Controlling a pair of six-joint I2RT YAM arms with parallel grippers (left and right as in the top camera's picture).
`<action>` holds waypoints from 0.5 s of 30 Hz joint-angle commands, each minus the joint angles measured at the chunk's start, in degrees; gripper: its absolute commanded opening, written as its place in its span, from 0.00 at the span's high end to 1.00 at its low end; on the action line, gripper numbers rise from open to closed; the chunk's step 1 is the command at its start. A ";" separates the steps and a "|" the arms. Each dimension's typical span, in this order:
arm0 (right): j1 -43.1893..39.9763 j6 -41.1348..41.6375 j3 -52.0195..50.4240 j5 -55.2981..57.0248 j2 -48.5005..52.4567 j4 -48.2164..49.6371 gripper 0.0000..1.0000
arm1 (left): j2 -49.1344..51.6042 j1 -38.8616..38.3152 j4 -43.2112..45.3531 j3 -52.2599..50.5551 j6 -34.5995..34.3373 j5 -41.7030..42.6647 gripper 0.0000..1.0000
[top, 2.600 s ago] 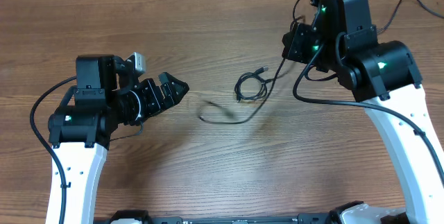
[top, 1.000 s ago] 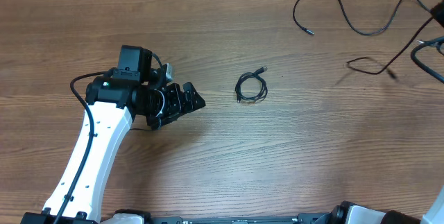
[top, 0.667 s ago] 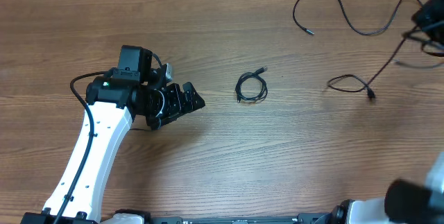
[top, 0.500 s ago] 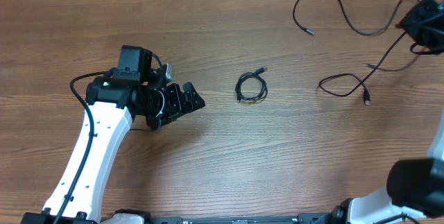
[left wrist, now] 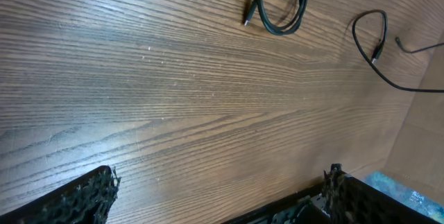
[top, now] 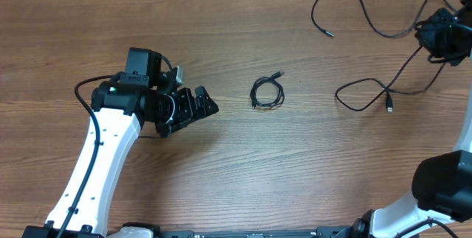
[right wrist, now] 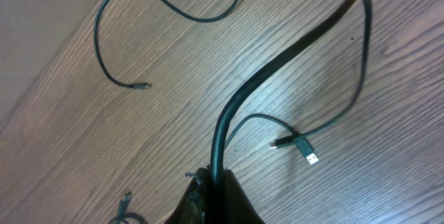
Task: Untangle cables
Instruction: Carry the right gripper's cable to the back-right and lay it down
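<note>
Wood-grain table (top: 295,179), three thin black cables on or over it, well apart from one another. At mid-table, coiled cable (top: 267,92): small flat loop, short plug tail pointing toward the far right. Left of it, left gripper (top: 199,107), aimed rightward at the coil, fingers spread wide, nothing between them, only bare wood beneath in the wrist view. At the right edge, right gripper (top: 441,37) pinched tight on held cable (top: 407,67), strand standing straight out of the closed fingertips in the wrist view. From there down and leftward to the wood, then a flat loop with its long axis left to right, ending in a silver-tipped plug (top: 390,107) pointing toward the near edge. Along the far edge, far cable (top: 365,11): loose arch running left to right, small plug at its left end pointing down and right, right end lost near the right gripper.
</note>
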 commanded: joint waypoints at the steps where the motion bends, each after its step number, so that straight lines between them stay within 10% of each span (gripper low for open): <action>1: 0.07 -0.61 -1.33 -0.15 -0.11 0.28 0.96 | 0.35 -0.48 0.04 0.55 1.31 -0.48 0.02; 15: 0.07 -0.59 -13.29 -0.37 -0.11 1.36 0.96 | 0.35 -0.48 0.22 0.55 1.31 -0.50 0.02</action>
